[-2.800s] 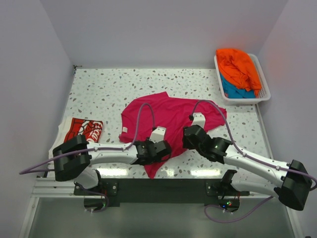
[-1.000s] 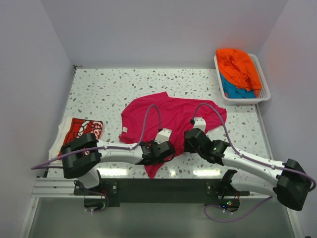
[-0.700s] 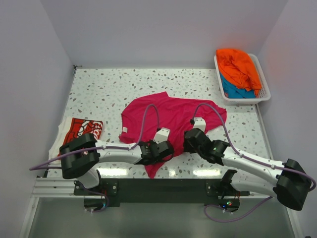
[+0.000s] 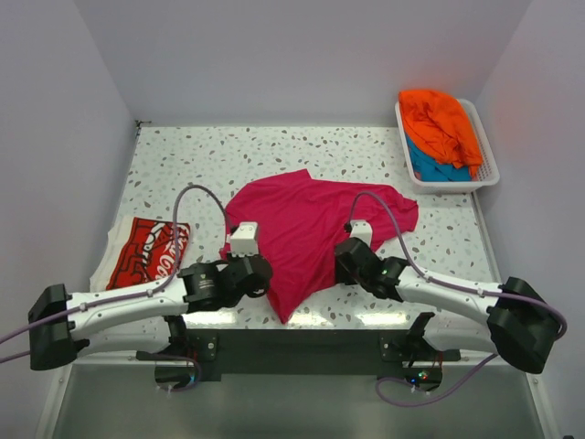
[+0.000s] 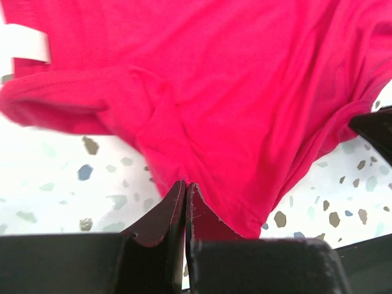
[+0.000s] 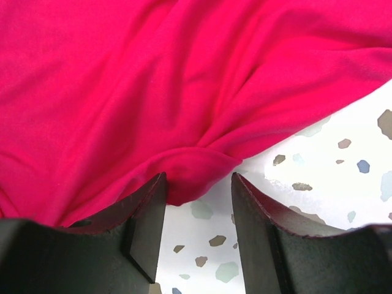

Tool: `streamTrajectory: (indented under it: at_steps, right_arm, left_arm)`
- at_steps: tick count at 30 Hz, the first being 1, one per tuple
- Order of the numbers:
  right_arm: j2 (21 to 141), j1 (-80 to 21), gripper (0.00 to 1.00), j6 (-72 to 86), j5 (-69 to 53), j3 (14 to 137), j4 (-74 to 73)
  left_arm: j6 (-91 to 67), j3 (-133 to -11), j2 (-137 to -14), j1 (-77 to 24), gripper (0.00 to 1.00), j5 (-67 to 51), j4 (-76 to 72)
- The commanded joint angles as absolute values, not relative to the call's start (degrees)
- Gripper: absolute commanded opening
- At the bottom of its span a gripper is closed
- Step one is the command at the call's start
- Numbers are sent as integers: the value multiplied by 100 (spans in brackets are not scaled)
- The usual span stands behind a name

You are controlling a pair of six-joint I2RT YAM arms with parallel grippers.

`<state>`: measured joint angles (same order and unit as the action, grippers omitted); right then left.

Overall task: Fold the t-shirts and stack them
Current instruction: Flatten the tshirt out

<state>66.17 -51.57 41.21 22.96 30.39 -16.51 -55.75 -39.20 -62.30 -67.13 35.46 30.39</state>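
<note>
Tabletop (image 4: 201, 165): speckled white; it carries every shirt and the basket.

Pink shirt (image 4: 311, 219): spread loose and rumpled at mid-tabletop, not yet folded. Its long axis runs on a slant, from a narrow tip at the near edge, between the two arms, up to a broad end at far right. A white tag shows at its left edge.

Basket (image 4: 489, 174): far right corner, well apart from both hands.

Orange shirt (image 4: 443, 119): heaped in the basket, on top.

Teal shirt (image 4: 430, 169): under the orange one, only its near part showing.

Red shirt (image 4: 146, 251): lies flat at the near left edge, white script up, apart from the pink shirt. It looks already folded.

Left hand (image 5: 185, 187): clenched, fingers pressed together on the near left edge of the pink shirt, with a pinch of cloth at their tips.

Right hand (image 6: 198, 179): released, fingers apart and straddling a rolled fold of the pink shirt's near right edge, not gripping it.

Key relation: the pink shirt lies straight ahead of both hands, which flank its near tip, left hand on the left edge and right hand on the right. Each hand is at the cloth, so neither is nearer.

Likely next: the right hand closes on its fold, so both can pull the near end square.
</note>
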Motion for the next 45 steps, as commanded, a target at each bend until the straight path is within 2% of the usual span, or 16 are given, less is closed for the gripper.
streamTrajectory:
  at_steps: [1,3,5,6,7,8,10,17,24,26,30,31,34,37,41,45]
  right_arm:
    - [6811,-5133,48,4254,2338,3058,-1213]
    - [6838,-5133,43,4263,2355,3076,-1222]
    - [6803,-5133,30,4254,2399,3111,-1318]
    - [6724,-5133,19,4254,2408,3120,-1379]
    - [6724,-5133,19,4263,2426,3129,-1441]
    - [6602,-5133,10,4237,2469,3155,-1572]
    - [6426,-5133,1,4228,2566,3225,-1809]
    - [6081,-4792,0,3561,3278,4428,-2838]
    - [8116,-3385,0,2120,2216,6712,-2198]
    - [8707,-2991,0,1829,1821,7914,-2293]
    - [9850,-2655,0,1311,1389,10155,-2565]
    - [10253,-2576,0,1118,1363,11196,-2714]
    - [10965,-2496,0,766,1231,13121,-3276]
    - [11311,-2470,0,502,1230,14427,-3577]
    - [10778,-2443,0,369,1239,13661,-3192]
    - [10040,-2435,0,351,1187,12124,-3146]
  left_arm:
    - [-6213,-3797,-5443,-6653,0,4139,3585]
    - [-6389,-3797,-5187,-6645,0,4324,3839]
    - [-6460,-3823,-4888,-6618,0,4438,3998]
    - [-6495,-3858,-4739,-6592,0,4534,4112]
    - [-6504,-3884,-4685,-6574,0,4570,4157]
    - [-6504,-3902,-4650,-6548,0,4614,4201]
    - [-6513,-3990,-4544,-6443,0,4737,4289]
    - [-4874,-4806,-4614,-5144,0,4783,3263]
    - [-3842,-6491,-6194,-2229,0,2912,1050]
    - [-3867,-7168,-7133,-1778,0,2211,993]
    - [-3613,-9738,-8646,-1109,0,1354,1027]
    - [-3560,-10182,-9083,-1055,0,1293,1107]
    - [-3393,-12166,-9761,-766,0,889,1528]
    - [-3261,-12883,-9844,-642,0,809,1713]
    - [-3287,-12229,-9239,-457,0,730,1286]
    - [-3532,-10138,-8099,-360,0,817,950]
